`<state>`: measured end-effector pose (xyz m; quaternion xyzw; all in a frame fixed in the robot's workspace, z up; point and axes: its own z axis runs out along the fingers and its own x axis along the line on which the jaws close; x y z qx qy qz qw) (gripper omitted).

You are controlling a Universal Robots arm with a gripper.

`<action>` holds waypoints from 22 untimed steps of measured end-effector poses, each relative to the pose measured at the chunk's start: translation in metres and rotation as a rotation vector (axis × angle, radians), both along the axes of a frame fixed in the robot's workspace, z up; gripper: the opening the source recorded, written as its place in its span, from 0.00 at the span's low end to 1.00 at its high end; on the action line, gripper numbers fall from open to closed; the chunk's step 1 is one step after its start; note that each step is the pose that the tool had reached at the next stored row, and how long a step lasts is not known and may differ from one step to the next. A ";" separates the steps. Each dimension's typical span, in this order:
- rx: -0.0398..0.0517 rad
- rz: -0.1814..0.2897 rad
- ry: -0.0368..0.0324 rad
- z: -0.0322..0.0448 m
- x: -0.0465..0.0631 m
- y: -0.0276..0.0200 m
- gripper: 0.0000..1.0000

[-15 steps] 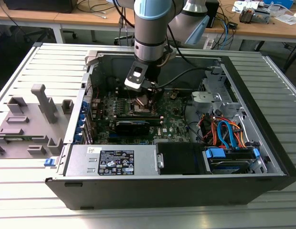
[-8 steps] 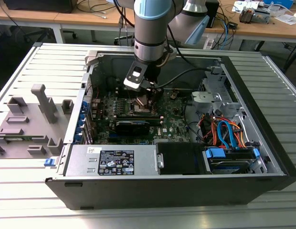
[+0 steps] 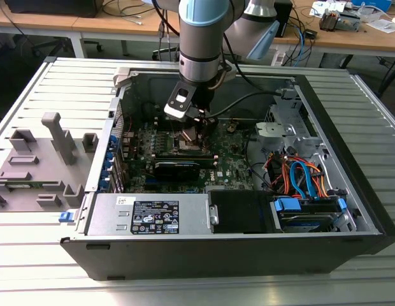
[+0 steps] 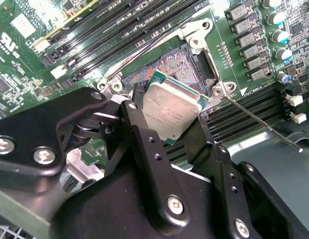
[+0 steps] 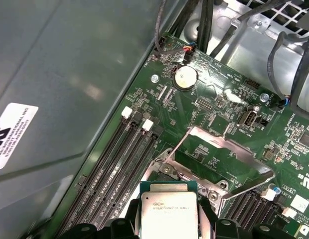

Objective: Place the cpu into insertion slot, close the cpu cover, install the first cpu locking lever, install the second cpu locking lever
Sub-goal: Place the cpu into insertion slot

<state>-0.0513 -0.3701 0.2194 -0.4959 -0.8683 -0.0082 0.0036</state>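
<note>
The pincer (image 4: 165,124) is clamped on the edges of the cpu (image 4: 170,104), keeping it flat just over the insertion slot (image 4: 167,67), a little above centre in the exterior view. The cpu cover (image 5: 222,141) stands raised, leaving the socket free.

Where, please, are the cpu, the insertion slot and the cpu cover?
cpu (image 4: 172,112), second wrist view, metal top.
insertion slot (image 4: 167,64), second wrist view, exposed pin field.
cpu cover (image 5: 222,143), first wrist view, raised frame bar.
</note>
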 end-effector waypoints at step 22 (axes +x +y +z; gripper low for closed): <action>0.0000 -0.090 0.0000 0.0000 0.000 0.0000 0.55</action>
